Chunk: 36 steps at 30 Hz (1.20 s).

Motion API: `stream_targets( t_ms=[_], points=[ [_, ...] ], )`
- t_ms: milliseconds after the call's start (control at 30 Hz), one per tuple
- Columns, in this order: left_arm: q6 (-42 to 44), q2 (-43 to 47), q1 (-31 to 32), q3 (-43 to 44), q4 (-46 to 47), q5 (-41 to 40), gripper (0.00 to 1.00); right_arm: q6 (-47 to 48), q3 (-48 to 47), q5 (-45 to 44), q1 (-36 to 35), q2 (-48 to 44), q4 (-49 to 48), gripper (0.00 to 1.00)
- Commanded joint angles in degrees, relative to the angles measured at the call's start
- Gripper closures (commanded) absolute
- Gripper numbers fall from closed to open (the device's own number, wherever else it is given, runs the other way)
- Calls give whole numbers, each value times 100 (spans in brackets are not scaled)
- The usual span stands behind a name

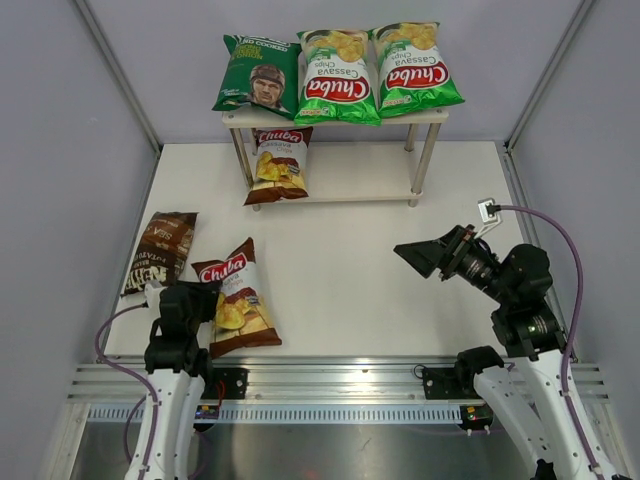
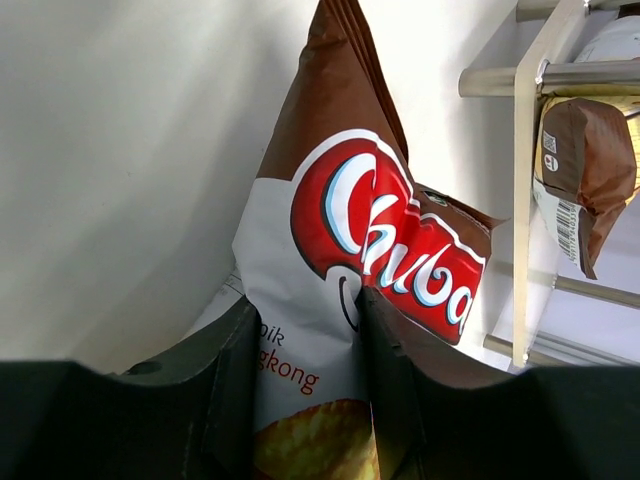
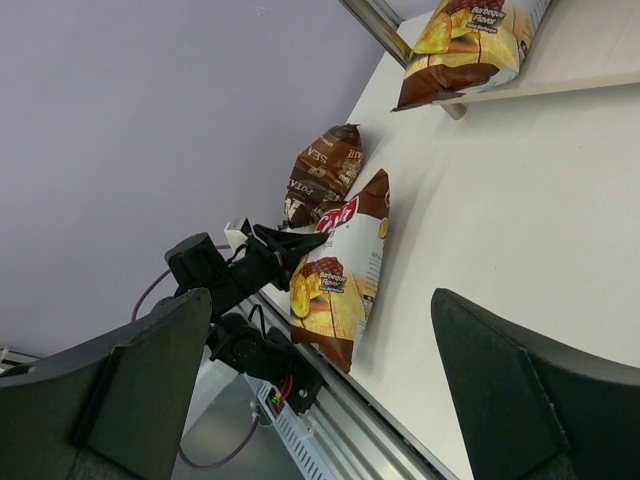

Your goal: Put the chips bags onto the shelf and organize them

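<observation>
Grasp step: my left pincer [image 2: 305,330], narrowed to a slit, apparently pinches the edge of the brown-and-white Chuba bag [image 2: 370,220] lying on the table [image 1: 400,300]; next comes shifting it slightly on the table and letting go.

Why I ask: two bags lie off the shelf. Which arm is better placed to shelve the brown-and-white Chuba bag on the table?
Left. The left claw grips the brown-and-white Chuba bag; the right claw hangs open, apart from it.
</observation>
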<state>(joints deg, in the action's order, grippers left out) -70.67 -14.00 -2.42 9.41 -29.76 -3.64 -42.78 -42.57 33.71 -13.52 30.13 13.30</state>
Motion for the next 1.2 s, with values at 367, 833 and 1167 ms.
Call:
stream_targets(
  t_ms=[367, 833, 1167],
  points=[
    [-491, 521, 31, 921, -443, 329, 100, -1249, 1171, 1093, -98, 1293, -2893, 1],
    [-913, 196, 30, 2257, 127, 575, 100, -1030, 1304, 364, -2171, 3560, -5354, 1],
    [-1940, 152, 30, 2803, 1085, 636, 100, -354, 759, -40, -3560, 4572, -6716, 1]
  ],
)
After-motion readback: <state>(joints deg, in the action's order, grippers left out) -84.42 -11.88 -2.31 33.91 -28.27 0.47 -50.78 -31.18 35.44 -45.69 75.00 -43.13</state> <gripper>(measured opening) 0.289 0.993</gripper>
